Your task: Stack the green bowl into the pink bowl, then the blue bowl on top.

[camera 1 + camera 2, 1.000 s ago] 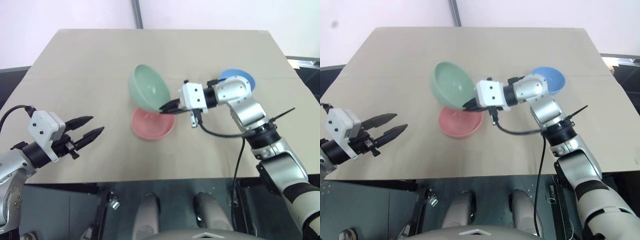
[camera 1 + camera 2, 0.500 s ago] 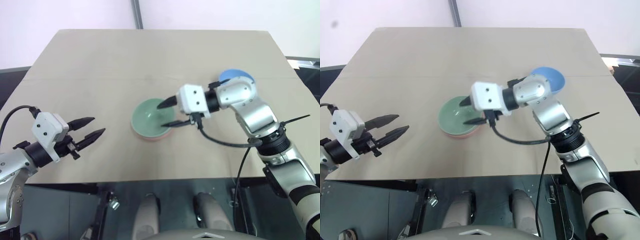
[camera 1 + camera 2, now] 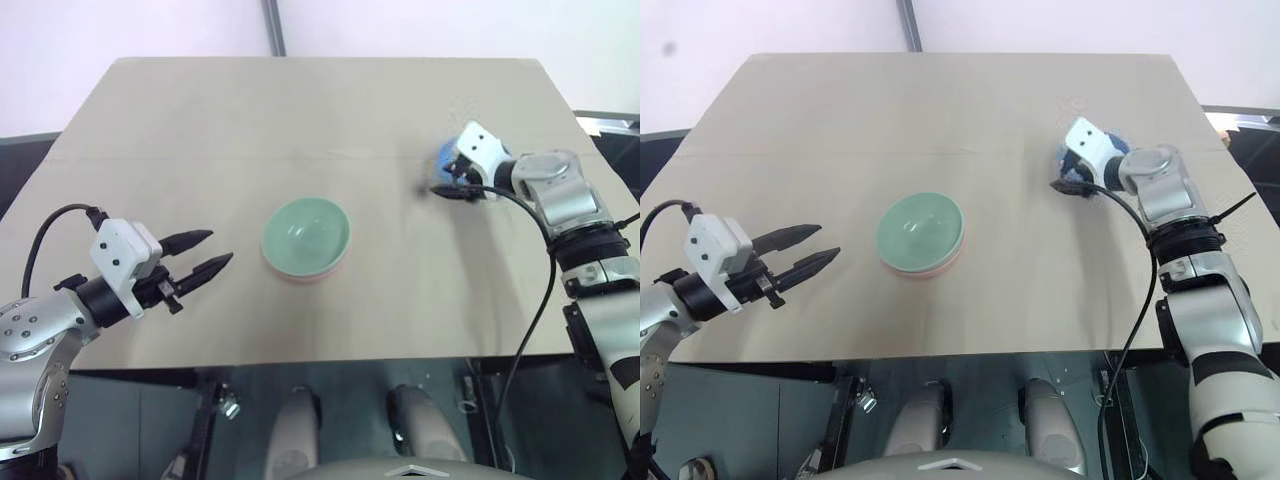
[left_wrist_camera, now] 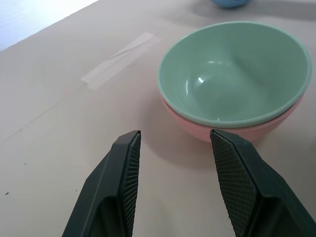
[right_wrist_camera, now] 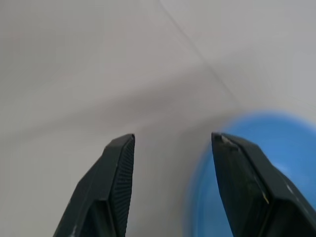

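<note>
Beige worktop (image 3: 200,130) before you. Green bowl (image 3: 306,234) nested upright inside pink bowl (image 3: 300,274) at worktop centre; pink shows as thin rim under it. Your left end effector (image 3: 205,252) hovers near left, fingers apart with wide gap, empty, pointing right toward stack, not touching it. Blue bowl (image 3: 447,155) sits far right, mostly hidden behind your right end effector (image 3: 436,187). Right fingers spread wide, holding nothing; one finger (image 5: 242,182) overlaps bowl's rim in wrist view.

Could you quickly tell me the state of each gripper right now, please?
Left gripper: open, holding nothing.
Right gripper: open, holding nothing, beside the blue bowl.
</note>
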Tool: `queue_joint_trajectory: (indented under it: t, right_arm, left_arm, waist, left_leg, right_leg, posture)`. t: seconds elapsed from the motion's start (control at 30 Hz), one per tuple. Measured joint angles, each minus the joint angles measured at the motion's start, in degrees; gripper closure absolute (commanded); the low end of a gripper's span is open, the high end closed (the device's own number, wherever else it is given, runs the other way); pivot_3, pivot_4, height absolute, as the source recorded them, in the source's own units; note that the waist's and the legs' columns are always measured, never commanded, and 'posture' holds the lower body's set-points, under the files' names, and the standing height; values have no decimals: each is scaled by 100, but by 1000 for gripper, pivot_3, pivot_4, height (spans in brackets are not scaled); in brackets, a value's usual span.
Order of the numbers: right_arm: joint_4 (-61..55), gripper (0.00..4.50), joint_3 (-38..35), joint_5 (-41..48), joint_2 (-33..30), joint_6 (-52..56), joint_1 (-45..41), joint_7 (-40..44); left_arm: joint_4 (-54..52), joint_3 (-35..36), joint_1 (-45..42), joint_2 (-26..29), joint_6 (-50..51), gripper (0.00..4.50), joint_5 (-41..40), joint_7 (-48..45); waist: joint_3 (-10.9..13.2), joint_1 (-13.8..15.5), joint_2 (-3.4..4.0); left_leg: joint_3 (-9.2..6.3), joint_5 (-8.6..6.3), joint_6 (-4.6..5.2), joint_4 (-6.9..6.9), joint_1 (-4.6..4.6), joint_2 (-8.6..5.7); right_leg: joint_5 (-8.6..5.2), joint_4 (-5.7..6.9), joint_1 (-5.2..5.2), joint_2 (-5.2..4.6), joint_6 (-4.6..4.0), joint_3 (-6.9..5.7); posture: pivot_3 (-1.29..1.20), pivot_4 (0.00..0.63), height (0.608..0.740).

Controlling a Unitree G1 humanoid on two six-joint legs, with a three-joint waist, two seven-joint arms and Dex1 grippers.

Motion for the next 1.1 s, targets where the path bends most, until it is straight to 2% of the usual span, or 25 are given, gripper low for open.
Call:
queue_joint_trajectory:
  t: [0.13,0.33,0.43,0.57,0.6,0.7,0.73,0.77,0.83,1.1]
  right_arm:
    - [709,1771,-5,-188,54,-113,-168,-266]
    - [872,1771,-69,-205,79,-305,-397,-349]
    - [997,2418,-68,-238,89,-391,-453,-371]
    - [1252,4241,-62,-298,134,-440,-452,-353]
    - [1268,4447,-62,-313,138,-453,-454,-346]
    - [1279,4447,-64,-333,148,-500,-459,-314]
    - [1279,4500,-64,-336,148,-501,-459,-313]
    - [1279,4500,-65,-338,149,-502,-459,-313]
    - [1278,4500,-66,-340,149,-504,-459,-313]
    - [1208,4500,-72,-338,153,-508,-457,-309]
  left_arm:
    - [-91,3,3,25,89,2133,-33,9]
    - [-201,17,10,58,104,2133,-68,8]
    - [-201,15,4,79,102,2133,-68,-9]
    - [-200,4,-25,161,102,2133,-109,-108]
    - [-206,-2,-48,204,124,2133,-160,-165]
    - [-214,3,-138,324,257,2133,-498,-392]
    - [-214,8,-147,352,298,1601,-591,-452]
    - [-215,22,-157,382,358,1350,-714,-532]
    - [-223,69,-155,436,517,156,-990,-650]
    - [-273,219,-364,493,996,66,-1707,-639]
  waist:
    - [0,-56,0]
    - [3,-73,4]
    - [3,-66,4]
    - [3,-61,5]
    - [3,-63,5]
    - [4,-67,6]
    - [5,-71,7]
    - [5,-73,8]
    - [6,-74,10]
    - [7,-69,11]
  left_leg:
    - [0,0,0,2,0,0]
    - [-1,0,0,3,2,0]
    - [0,0,0,3,2,0]
    - [0,0,0,3,0,-1]
    - [-1,0,0,3,0,-1]
    - [0,0,0,3,1,0]
    - [0,0,0,3,1,0]
    - [0,0,0,3,1,0]
    - [0,0,0,2,1,0]
    - [-1,0,0,3,1,0]
  right_leg:
    - [0,3,0,0,1,0]
    - [0,7,0,1,1,1]
    - [0,5,1,0,1,1]
    - [0,5,0,0,1,1]
    - [0,6,0,0,1,1]
    - [0,6,0,0,1,1]
    - [0,5,0,0,1,1]
    - [0,5,0,0,1,1]
    - [0,5,-1,0,1,1]
    - [0,6,0,0,1,1]
  posture:
    - [0,150,740]
    - [0,150,740]
    - [0,150,740]
    - [0,150,740]
    - [0,150,740]
    - [0,150,740]
    - [0,150,740]
    - [0,150,740]
    - [0,150,740]
    - [0,150,740]
